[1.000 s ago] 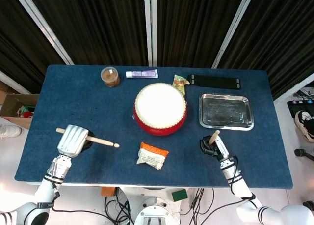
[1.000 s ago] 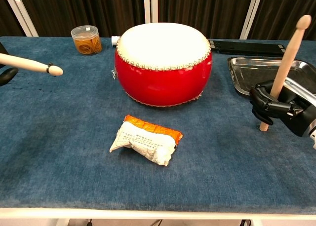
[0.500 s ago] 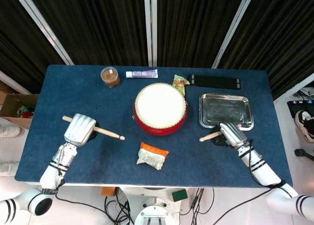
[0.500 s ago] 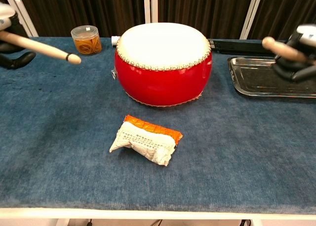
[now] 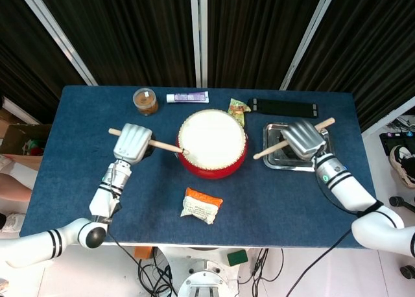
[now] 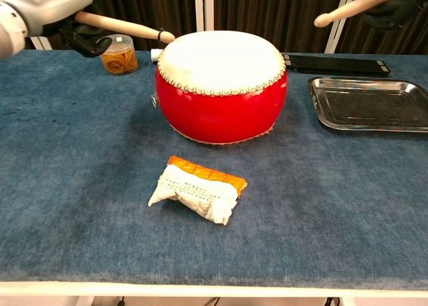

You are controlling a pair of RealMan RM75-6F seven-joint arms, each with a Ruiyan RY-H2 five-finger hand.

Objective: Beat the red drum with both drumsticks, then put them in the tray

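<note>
Both arms have come up and swung in toward the drum (image 5: pixel 212 144) since a second ago, when the left stick hung low over the left part of the table and the right stick stood nearly upright in front of the tray.

Now the left hand (image 5: pixel 133 142) is wrapped around the left drumstick (image 5: pixel 167 146), which points right with its tip at the left rim of the drumhead. From the chest camera that tip (image 6: pixel 167 35) looks like it's just above the edge of the skin; can't tell if it's actually touching.

Over on the other side, the right hand (image 5: pixel 303 138) has its fingers closed on the right drumstick (image 5: pixel 267 152). That hand sits above the metal tray (image 5: pixel 324 162), and the stick slants down-left, its tip between tray and drum. In the chest view the tip (image 6: pixel 322 19) is up in the air, well clear of the drumhead, and the hand is mostly cut off at the top corner.

Red drum with its white skin sits mid-table, tray just to its right on the blue cloth (image 5: pixel 78 180).

Other stuff lying around: a crumpled white and orange packet (image 6: pixel 198 188) in front of the drum, a small jar (image 5: pixel 146 101) with something brownish inside, a tube (image 5: pixel 187 97) at the back edge, a green-yellow wrapper (image 5: pixel 238 107) behind the drum, and a black strip (image 5: pixel 283 107) behind the tray.
</note>
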